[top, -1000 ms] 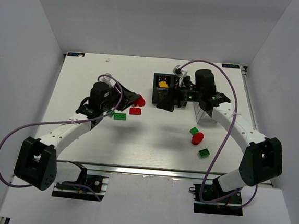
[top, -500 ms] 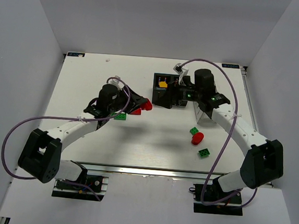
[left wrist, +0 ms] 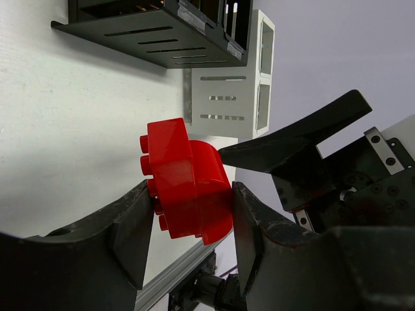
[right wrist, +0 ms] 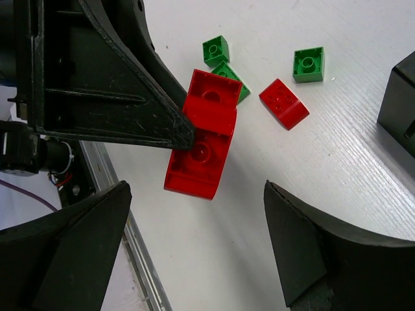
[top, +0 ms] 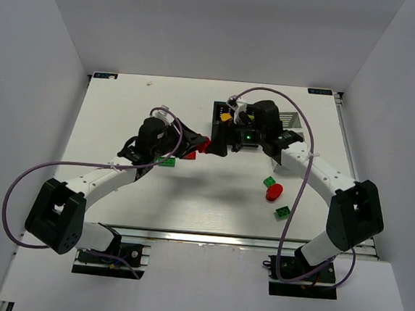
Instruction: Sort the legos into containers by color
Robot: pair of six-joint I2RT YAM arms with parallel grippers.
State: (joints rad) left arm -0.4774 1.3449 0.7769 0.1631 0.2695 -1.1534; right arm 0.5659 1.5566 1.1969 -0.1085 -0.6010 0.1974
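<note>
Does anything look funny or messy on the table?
Nothing is broken or spilled. The odd bit: the left gripper holds a red brick, and the open right gripper crowds right up against it. Green bricks lie loose on the table, not in any container.

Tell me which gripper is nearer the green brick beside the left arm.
Left. The left gripper, shut on a red brick, is just to the right of the green brick. The right gripper, open, is farther right, at the black box's front-left corner.
</note>
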